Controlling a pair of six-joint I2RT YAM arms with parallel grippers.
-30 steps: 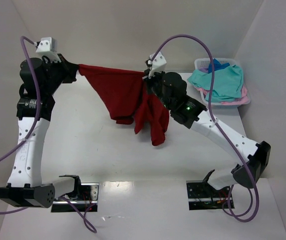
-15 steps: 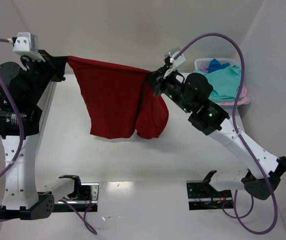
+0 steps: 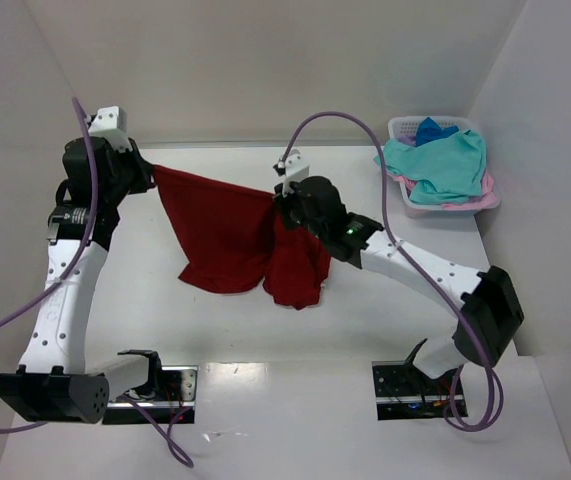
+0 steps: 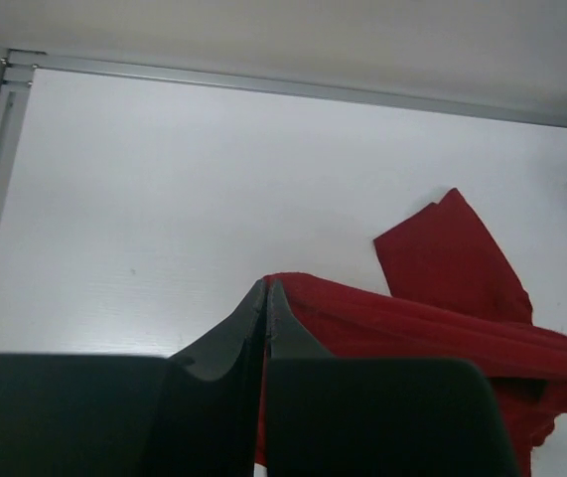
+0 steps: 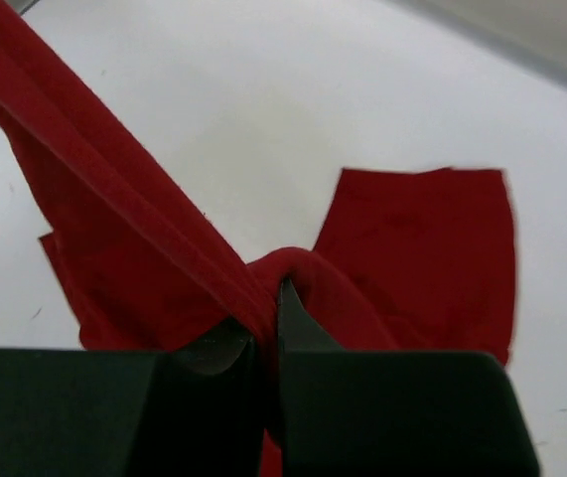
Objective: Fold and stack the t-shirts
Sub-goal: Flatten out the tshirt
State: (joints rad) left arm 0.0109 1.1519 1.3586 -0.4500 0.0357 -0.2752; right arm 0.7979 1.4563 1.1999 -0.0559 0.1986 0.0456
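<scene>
The large t-shirt (image 3: pixel 227 228) hangs stretched between the left hand (image 3: pixel 149 177) and the right hand (image 3: pixel 282 196) above the tabletop's (image 3: pixel 215 330) middle. Other t-shirts (image 3: pixel 445 160) lie in a basket (image 3: pixel 397 124) at its far right corner.

Soft, even light from above fills the overhead view: the white table (image 3: pixel 215 320) reads bright, with only a faint grey shadow beside the dark red t-shirt (image 3: pixel 225 225) and a pale patch of glare on its near edge between the arm bases. In the 2 wrist views the left gripper (image 4: pixel 265 286) and right gripper (image 5: pixel 266 308) are underexposed, near-black shapes with little detail against the bright tabletop. The right wrist view is the softest, with the far cloth edge blurred.
</scene>
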